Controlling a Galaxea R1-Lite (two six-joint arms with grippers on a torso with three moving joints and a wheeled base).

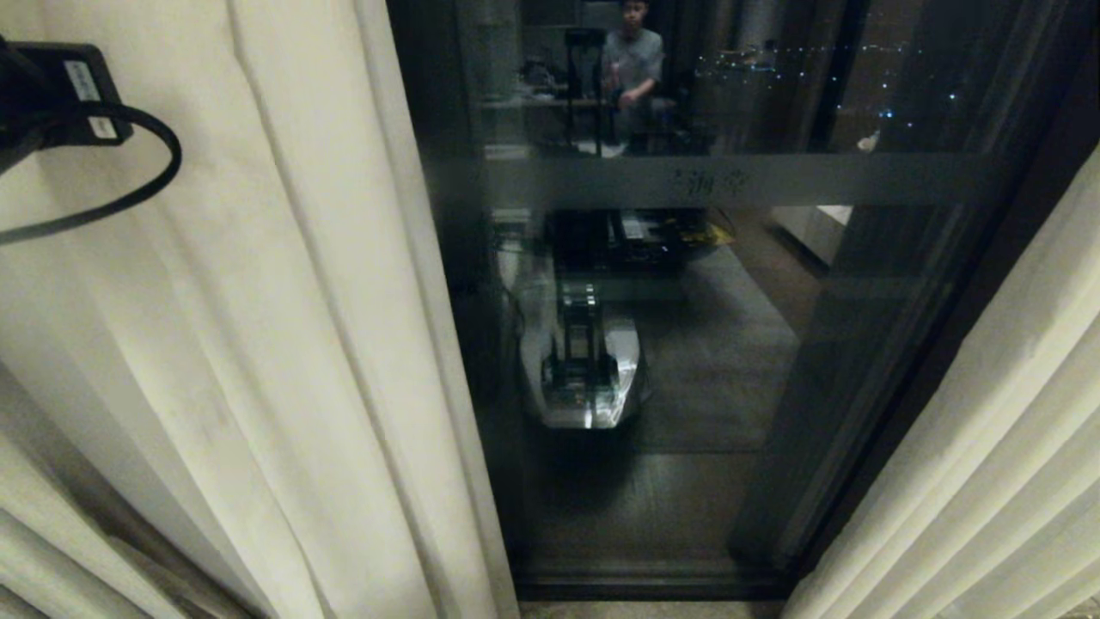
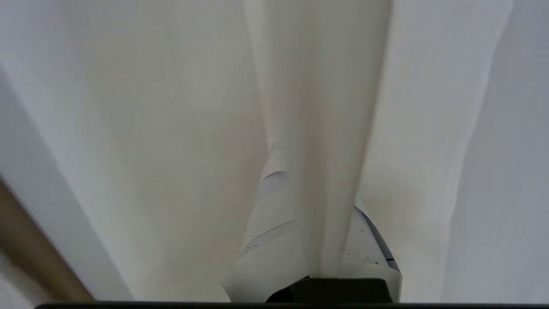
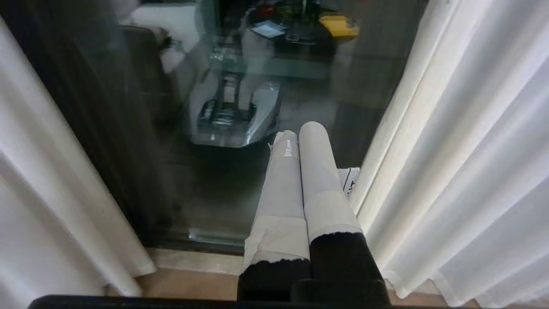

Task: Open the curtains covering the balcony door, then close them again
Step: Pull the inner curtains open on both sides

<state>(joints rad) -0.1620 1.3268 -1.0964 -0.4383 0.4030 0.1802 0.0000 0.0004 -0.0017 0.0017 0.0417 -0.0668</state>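
Left gripper (image 2: pixel 315 240) is pinching a pleat of the left curtain (image 1: pixel 284 344) for me, fingers pressed on the fabric. Both curtains are hanging parted, so I'm seeing the balcony door (image 1: pixel 687 361) glass between them. Right gripper (image 3: pixel 302 171) is idling low, fingers pressed together.

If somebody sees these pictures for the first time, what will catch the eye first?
The dark balcony door in the middle, bare between two cream curtains, with the robot and a seated person mirrored in its glass. The left curtain is bunched aside; the left gripper has its fingers shut on a fold of it. The right gripper hangs shut and empty before the glass, near the right curtain.
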